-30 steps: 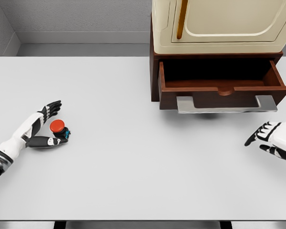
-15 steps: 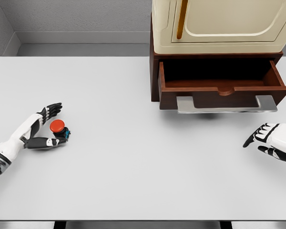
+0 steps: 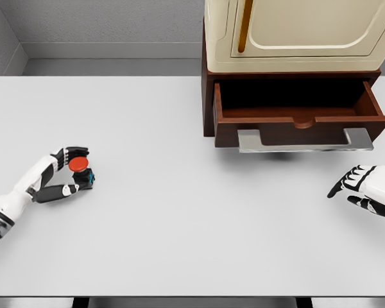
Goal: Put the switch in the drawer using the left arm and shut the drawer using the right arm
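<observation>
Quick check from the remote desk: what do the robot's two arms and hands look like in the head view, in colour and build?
Both arms are white with smooth, rounded shells. The left hand has five slim fingers, white segments with black joints and black tips, and a dark band on the forearm near the picture's edge. The right hand has a white back and black fingers. No cables or markings show.

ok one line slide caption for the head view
Left hand closing around the red switch; drawer open.

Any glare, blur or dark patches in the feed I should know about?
Head view: sharp, evenly lit, no glare on the white table; the open drawer is black toward the back, only the front of its floor readable; soft shadow under its handle; switch and left hand crisp.
</observation>
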